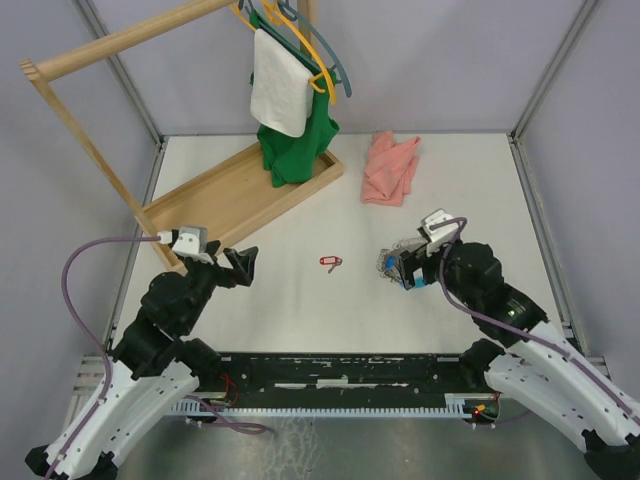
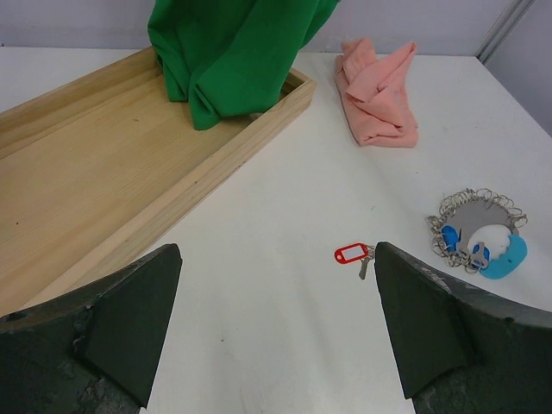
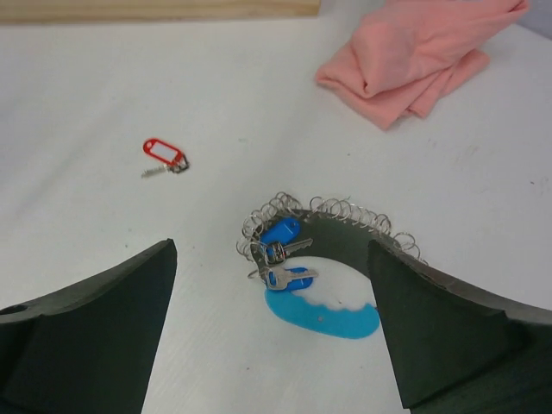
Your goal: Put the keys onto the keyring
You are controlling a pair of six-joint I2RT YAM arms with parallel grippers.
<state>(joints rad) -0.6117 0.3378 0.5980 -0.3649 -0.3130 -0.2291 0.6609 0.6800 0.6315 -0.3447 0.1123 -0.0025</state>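
- Your left claw (image 2: pixel 276 259) gapes fully and grips nothing.
- Your right claw (image 3: pixel 272 259) stands wide apart over the keyring (image 3: pixel 345 213), holding nothing.
- The keyring lies on the white worktop (image 3: pixel 86 103): springy silver wire coils and a thick glossy blue curve.
- Two blue-tagged keys (image 3: pixel 282 233) rest against its coils.
- The red-tagged key (image 3: pixel 164 153) lies well apart.

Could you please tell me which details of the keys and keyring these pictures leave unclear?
- Whether the blue-tagged keys are threaded on the keyring or merely lie on it: right wrist view, keys and coils overlap.
- The keyring's right side: right wrist view, hidden behind the right gripper's finger.
- Most of the keyring in the top view: under the right gripper.
- The red-tagged key's blade shape: too small in every view.
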